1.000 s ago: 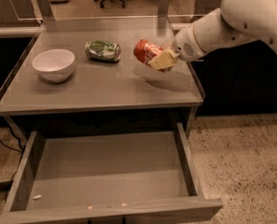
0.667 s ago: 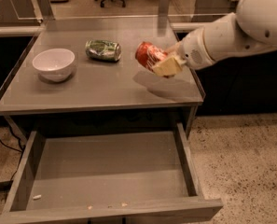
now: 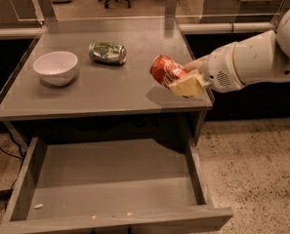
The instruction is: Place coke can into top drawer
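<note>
Coke can [image 3: 163,69], red, white script, tilted, clamped by gripper [image 3: 181,76] over table [image 3: 105,94]

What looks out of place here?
The green can lies on its side, crumpled, on the table. Pale scraps dot the top drawer floor. The gripper, over the table's front corner, holds the coke can tilted.

Gripper [image 3: 177,77] with coke can [image 3: 161,67] — now nearer front-right edge of table [image 3: 100,91]
</note>
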### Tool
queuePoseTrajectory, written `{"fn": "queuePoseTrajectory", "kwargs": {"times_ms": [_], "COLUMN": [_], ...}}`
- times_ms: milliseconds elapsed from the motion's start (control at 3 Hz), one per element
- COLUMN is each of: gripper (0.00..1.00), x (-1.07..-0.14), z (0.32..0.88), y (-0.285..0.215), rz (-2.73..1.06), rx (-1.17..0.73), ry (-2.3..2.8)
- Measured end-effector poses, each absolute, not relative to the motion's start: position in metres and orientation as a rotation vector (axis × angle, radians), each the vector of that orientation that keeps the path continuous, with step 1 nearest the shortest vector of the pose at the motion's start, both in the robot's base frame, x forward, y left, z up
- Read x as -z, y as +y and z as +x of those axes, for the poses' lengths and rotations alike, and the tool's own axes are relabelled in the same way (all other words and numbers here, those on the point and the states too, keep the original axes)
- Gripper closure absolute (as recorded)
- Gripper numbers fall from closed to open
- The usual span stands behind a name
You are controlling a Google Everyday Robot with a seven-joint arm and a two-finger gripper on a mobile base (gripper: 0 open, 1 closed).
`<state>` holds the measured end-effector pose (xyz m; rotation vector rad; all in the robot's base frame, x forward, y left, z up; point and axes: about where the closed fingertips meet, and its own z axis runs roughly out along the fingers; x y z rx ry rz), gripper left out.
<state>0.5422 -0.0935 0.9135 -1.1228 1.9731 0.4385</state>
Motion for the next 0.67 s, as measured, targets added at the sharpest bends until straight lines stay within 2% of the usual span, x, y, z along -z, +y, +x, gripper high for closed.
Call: {"fn": "queuePoseTrajectory", "kwargs": {"times_ms": [667], "gripper": [1.0], "x": [-0.887], "z": [0.503], "y": [-0.071], "rz": [-1.177], "rx": [-0.486], "ry": [1.949]}}
